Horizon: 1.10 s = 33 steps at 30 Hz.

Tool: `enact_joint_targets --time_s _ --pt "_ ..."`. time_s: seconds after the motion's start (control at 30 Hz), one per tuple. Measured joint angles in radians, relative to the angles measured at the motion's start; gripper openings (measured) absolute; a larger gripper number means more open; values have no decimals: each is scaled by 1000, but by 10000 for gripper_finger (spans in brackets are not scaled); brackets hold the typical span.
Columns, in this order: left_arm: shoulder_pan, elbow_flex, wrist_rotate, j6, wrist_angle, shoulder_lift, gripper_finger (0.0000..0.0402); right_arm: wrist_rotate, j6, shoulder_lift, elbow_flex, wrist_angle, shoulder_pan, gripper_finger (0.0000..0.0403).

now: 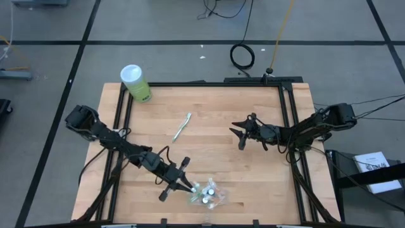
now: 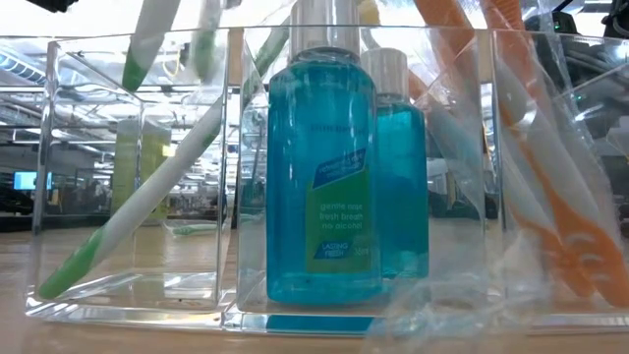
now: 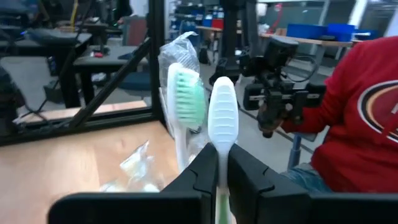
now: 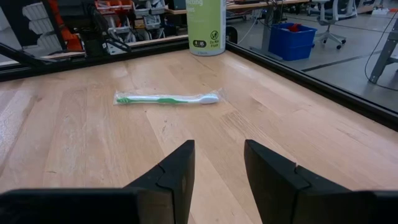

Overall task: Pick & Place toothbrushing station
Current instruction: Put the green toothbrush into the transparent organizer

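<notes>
A clear plastic organizer [image 1: 207, 195] stands near the table's near edge. In the low view its walls [image 2: 138, 197] hold blue bottles [image 2: 324, 177], green-white toothbrushes [image 2: 147, 211] and orange ones [image 2: 550, 226]. My left gripper [image 1: 188, 185] is right beside it on the left, shut on a green-white toothbrush [image 3: 222, 112]. Next to that brush is a green-bristled head [image 3: 188, 93] in crinkly clear wrap [image 3: 180, 50]. Another wrapped green-white toothbrush [image 1: 182, 126] lies flat mid-table. My right gripper [image 1: 240, 134] hovers open to that brush's right, and it lies ahead of the fingers in the right wrist view [image 4: 166, 98]. My left gripper pinches the toothbrush's slim neck [image 3: 222, 148] between its two fingers, just below the rounded white end. The fingers come level from the table's left, and the white end sticks out past the fingertips. The fingers hide part of the rest of the brush.
A green canister [image 1: 135, 83] stands at the table's far left corner. A black frame rail [image 1: 288, 120] runs along the right side. Beyond the table's edge sits a person in a red shirt [image 3: 360, 106]. Bare wood lies between the two grippers.
</notes>
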Motion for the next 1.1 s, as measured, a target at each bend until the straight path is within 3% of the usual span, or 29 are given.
enact_joint_targets --time_s 0.83,1.1 --pt "8 -5 77 44 94 14 13 0 0 0 0 0 0 130" --pt "12 -4 54 33 27 14 18 0 0 0 0 0 0 130"
